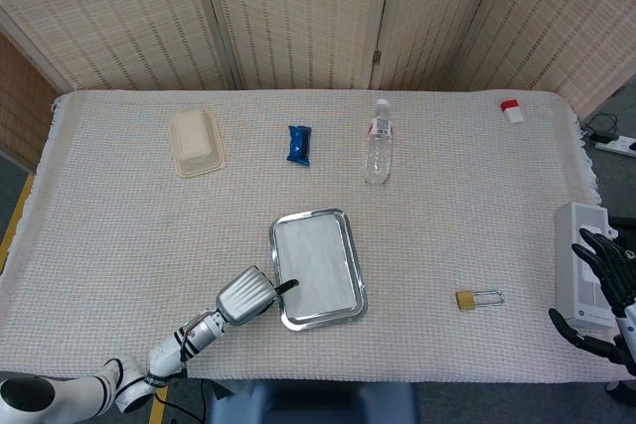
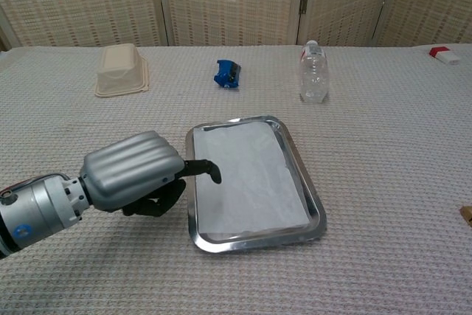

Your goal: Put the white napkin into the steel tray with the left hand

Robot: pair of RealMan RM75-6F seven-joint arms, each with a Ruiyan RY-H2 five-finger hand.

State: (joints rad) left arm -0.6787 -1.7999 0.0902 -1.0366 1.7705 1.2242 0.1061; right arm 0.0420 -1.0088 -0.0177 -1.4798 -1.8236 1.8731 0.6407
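From where I sat, the job looked almost done. The white napkin (image 2: 247,178) lay flat inside the steel tray (image 2: 306,182), filling most of the bottom, with a bit of bare metal showing at the near end. My left hand (image 2: 140,175) was just beside the tray's left rim, w/ one dark fingertip (image 2: 212,170) reaching over the rim above the napkin; I could not tell if it touched the cloth. The other fingers were curled under the palm and nothing was in them, so I judged the hand closed on nothing. What was left, I think, was only to pull that hand clear of the tray.

My right hand (image 1: 604,285) was far off at the counter's right edge, fingers spread, holding nothing, next to a white box (image 1: 578,265).

Materials: the tray was shiny metal, a rectangle w/ rounded corners and a low raised lip, reflecting light. The napkin was thin, soft, matte, w/ faint creases. The counter (image 2: 383,145) had a beige woven cover w/ a waffle-like texture, so things should not slide easily. The back of the left hand was a ribbed grey shell, the fingers black.

Others, all well apart from the tray: a cream food box (image 2: 121,69), a blue packet (image 2: 227,74), a clear plastic bottle (image 2: 313,73), a brass padlock (image 1: 475,298).
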